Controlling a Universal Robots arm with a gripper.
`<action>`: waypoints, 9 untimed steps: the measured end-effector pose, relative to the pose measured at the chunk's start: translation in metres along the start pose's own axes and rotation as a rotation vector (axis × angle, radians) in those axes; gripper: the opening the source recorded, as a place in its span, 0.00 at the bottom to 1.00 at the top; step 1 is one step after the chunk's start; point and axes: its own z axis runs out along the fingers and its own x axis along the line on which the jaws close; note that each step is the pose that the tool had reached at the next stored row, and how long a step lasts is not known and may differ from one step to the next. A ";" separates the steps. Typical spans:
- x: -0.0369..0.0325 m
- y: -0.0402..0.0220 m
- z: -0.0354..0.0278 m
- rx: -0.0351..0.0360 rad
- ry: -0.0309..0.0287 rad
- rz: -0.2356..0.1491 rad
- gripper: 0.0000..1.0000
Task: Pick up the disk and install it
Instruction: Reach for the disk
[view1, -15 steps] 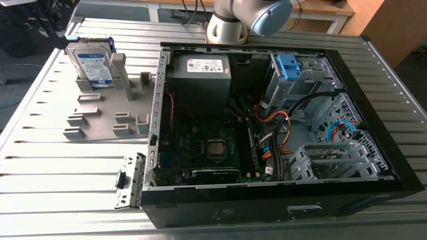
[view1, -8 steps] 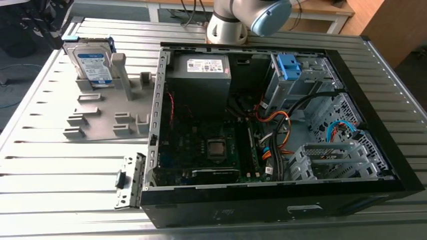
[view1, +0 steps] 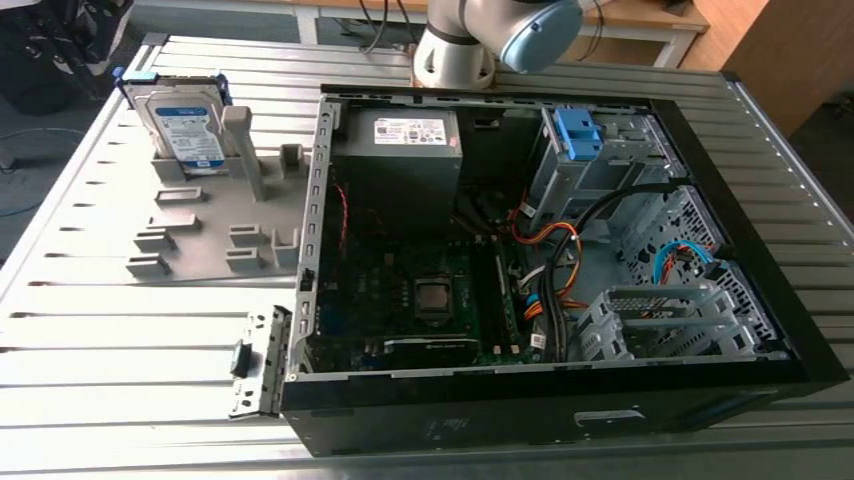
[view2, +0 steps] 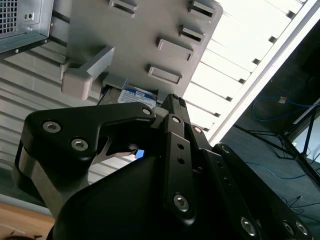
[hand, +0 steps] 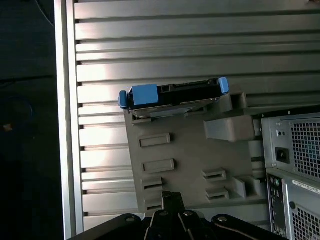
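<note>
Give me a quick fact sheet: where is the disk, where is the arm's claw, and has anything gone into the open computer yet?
disk: standing on edge in the grey holder, at the exterior view's left of the computer case
gripper: over the grey holder, apart from the disk
computer case: lying open on the slatted table
work so far: disk not yet picked up or installed

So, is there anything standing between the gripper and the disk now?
Nothing visible does. In the first wrist view the disk stands on edge in its grey holder, and only bare holder plate shows between it and the gripper.
</note>
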 end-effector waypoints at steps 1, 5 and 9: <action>0.0015 -0.0001 0.0000 0.0001 0.0001 0.000 0.11; 0.0078 -0.0003 0.0002 0.0001 0.0001 0.000 0.11; 0.0140 -0.0006 0.0005 0.0000 0.0001 0.000 0.11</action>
